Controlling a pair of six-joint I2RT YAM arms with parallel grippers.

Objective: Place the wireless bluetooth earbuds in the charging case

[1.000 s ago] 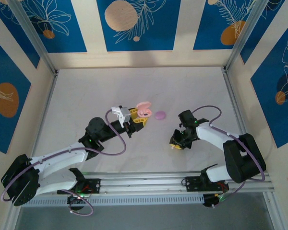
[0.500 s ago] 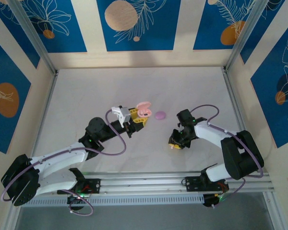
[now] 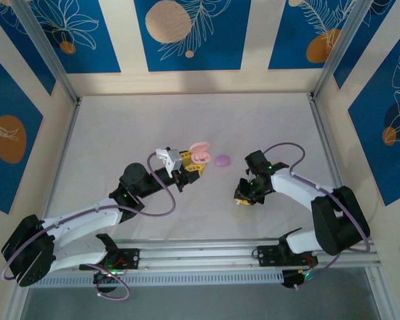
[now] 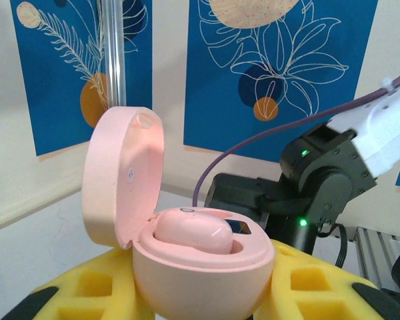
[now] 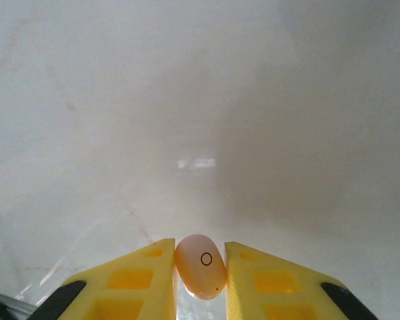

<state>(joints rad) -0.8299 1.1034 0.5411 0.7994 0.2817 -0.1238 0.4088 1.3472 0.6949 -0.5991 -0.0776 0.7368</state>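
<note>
While the left end effector (image 3: 193,166) clamps its yellow, blocky, pocketed fingers (image 4: 87,287) narrowly around the pink charging case (image 4: 200,273), the case sits upright at the centre of the top view with its lid (image 4: 120,173) hinged open to the back. It is a smooth, matte plastic oval, and the lid is a shallow rounded shell. At centre right of the top view, the right end effector (image 3: 243,198) is pinched narrowly on a pink earbud (image 5: 200,267). This earbud is a small, glossy, egg-shaped bud with a tiny black ring printed on it, squeezed between two yellow fingers (image 5: 143,280) at the bottom of the right wrist view. I cannot tell whether it touches the pale, faintly streaked tabletop (image 5: 187,100). A closed lilac case (image 3: 223,160), a smooth pebble shape, lies on the tabletop just right of the pink case and apart from both end effectors.

Compared with a second ago, the right forearm and its purple cable loop (image 3: 280,148) have shifted slightly, and the right end effector is a touch higher and further left. The left arm, the pink case and the lilac case are unmoved.

Inside the open pink case, a second pink earbud (image 4: 190,230) is seated in the well, its rounded back rising above the rim, with a small dark square beside it on the right.
</note>
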